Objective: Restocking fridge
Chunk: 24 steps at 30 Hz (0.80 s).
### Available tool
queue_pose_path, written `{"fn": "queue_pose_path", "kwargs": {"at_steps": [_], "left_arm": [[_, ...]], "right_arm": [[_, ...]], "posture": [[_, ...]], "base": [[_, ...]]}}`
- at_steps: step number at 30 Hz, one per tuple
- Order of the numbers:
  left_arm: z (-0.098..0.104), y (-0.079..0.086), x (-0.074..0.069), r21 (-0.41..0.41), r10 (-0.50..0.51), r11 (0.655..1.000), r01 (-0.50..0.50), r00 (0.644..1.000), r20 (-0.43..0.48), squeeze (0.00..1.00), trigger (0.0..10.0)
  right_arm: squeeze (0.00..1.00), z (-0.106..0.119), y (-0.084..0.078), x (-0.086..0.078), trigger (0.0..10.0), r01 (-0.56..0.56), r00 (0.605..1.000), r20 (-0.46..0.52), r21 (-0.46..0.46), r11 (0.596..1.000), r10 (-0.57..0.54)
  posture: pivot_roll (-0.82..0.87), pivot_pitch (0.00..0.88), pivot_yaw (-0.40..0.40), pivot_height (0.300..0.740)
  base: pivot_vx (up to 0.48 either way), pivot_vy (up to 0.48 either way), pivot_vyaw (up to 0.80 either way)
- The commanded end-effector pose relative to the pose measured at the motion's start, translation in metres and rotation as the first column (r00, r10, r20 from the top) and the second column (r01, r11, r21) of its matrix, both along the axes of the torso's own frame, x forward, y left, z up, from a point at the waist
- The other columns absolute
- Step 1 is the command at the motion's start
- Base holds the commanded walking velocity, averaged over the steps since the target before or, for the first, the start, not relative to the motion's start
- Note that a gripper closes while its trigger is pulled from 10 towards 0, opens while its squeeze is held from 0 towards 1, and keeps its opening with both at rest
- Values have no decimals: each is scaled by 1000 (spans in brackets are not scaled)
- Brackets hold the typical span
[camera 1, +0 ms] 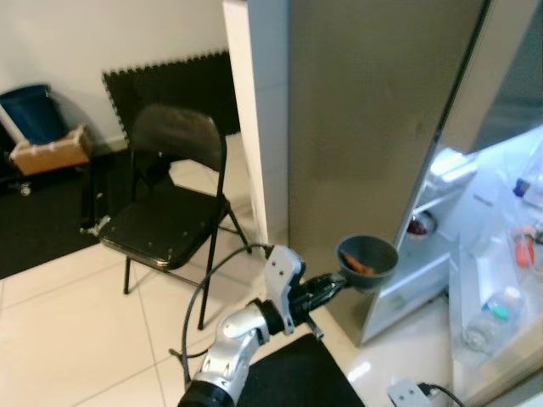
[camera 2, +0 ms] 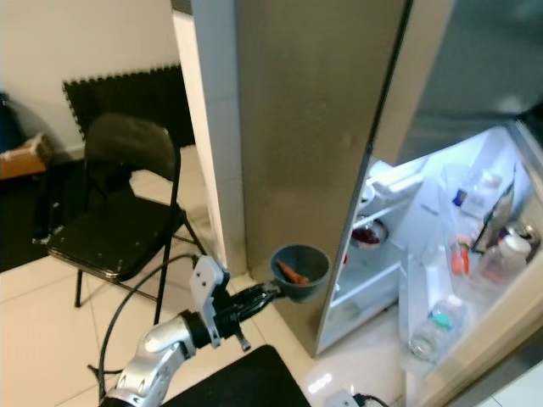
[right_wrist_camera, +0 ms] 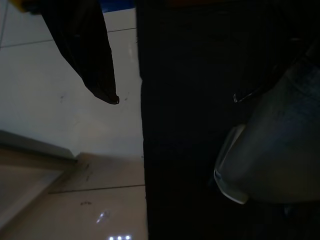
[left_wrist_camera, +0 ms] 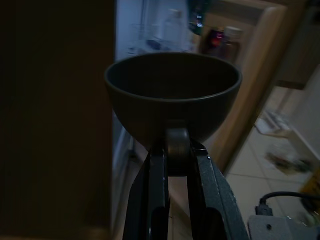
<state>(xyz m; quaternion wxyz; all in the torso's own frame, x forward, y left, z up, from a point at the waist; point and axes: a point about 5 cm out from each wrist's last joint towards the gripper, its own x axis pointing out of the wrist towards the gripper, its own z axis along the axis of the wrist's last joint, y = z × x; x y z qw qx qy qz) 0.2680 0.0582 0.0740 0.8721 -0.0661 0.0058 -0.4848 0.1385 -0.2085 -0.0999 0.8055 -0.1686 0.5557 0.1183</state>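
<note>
The left gripper (camera 1: 339, 280) clamps the handle of a small grey-blue bowl (camera 1: 367, 259) holding something orange, carried toward the open, lit fridge (camera 1: 475, 254) at two o'clock; shelving remains.

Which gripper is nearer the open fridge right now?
Left. The left gripper holds a bowl beside the fridge opening. The right gripper hangs low over the floor, idle.

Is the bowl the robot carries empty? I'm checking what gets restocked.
Not empty: the bowl, held by the left tool near the open fridge, has something orange-red lying inside.
</note>
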Motion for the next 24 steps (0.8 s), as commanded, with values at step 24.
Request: {"fn": "queue_pose_path", "kwargs": {"at_steps": [24], "left_arm": [[-1,0,-1,-2,-16,1000,16,1000,1,0,10000]], "right_arm": [[0,2,3,8,10000,-1,999,40,-5,1000,2]], "posture": [[8,0,-6,740]], "base": [[0,-112,232]]}}
